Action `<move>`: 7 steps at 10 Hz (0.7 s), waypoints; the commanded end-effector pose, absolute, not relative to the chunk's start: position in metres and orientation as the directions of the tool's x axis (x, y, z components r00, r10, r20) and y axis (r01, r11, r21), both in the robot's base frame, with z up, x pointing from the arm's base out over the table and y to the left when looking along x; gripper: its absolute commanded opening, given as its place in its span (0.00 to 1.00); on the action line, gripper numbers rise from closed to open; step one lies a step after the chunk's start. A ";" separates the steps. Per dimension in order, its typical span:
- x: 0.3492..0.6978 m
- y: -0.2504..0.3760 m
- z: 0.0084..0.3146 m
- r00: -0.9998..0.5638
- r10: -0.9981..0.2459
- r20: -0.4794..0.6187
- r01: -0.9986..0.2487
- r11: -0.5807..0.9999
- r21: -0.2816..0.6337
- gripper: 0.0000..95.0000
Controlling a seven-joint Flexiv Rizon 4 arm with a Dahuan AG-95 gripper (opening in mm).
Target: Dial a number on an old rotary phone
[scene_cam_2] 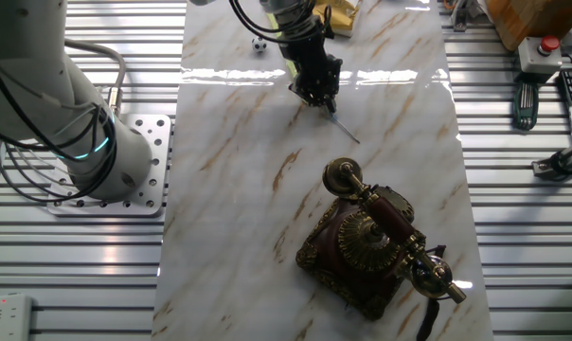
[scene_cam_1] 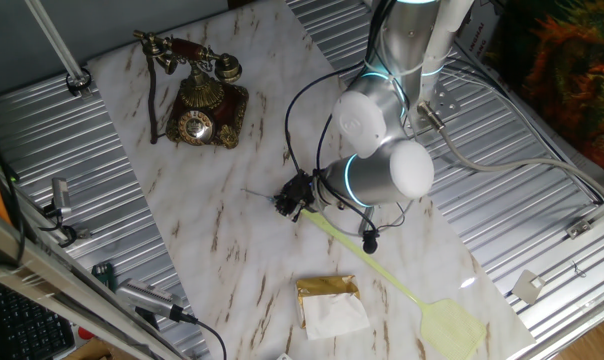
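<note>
The old rotary phone (scene_cam_1: 204, 100) stands at the far left of the marble sheet, its brass dial (scene_cam_1: 195, 126) facing the front and its red-and-brass handset (scene_cam_1: 189, 54) on the cradle. The other fixed view shows it from behind (scene_cam_2: 366, 251), with the dial hidden. My gripper (scene_cam_1: 290, 200) hovers over the middle of the sheet, well to the right of the phone. It is shut on a thin dark stick (scene_cam_2: 343, 125) whose tip points toward the phone but stays apart from it. The gripper also shows in the other fixed view (scene_cam_2: 317, 87).
A yellow fly swatter (scene_cam_1: 412, 295) lies diagonally under the arm. A gold tissue pack (scene_cam_1: 330, 304) lies near the front edge. A small toy soccer ball (scene_cam_2: 259, 44) sits beyond the gripper. A red stop button (scene_cam_2: 547, 45) and tools (scene_cam_2: 525, 99) lie on the ribbed metal table.
</note>
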State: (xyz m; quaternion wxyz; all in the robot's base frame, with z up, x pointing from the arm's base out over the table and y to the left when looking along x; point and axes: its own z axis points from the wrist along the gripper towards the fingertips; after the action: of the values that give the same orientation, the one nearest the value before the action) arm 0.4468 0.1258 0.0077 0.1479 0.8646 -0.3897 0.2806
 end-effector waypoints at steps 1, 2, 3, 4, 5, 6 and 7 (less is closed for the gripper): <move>0.447 0.126 0.008 0.531 -0.597 0.601 -0.764 -0.645 0.035 0.00; 0.447 0.125 0.010 0.520 -0.606 0.602 -0.775 -0.631 0.034 0.00; 0.447 0.124 0.017 0.524 -0.612 0.592 -0.774 -0.632 0.031 0.00; 0.448 0.124 0.018 0.525 -0.614 0.590 -0.775 -0.631 0.033 0.00; 0.449 0.124 0.026 0.516 -0.630 0.580 -0.786 -0.618 0.026 0.00; 0.449 0.124 0.029 0.506 -0.643 0.575 -0.793 -0.609 0.017 0.00; 0.448 0.126 0.043 0.453 -0.695 0.559 -0.827 -0.562 -0.029 0.00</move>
State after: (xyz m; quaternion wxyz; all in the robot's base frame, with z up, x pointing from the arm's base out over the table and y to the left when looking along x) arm 0.4495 0.1246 0.0371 0.1331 0.8537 -0.4279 0.2654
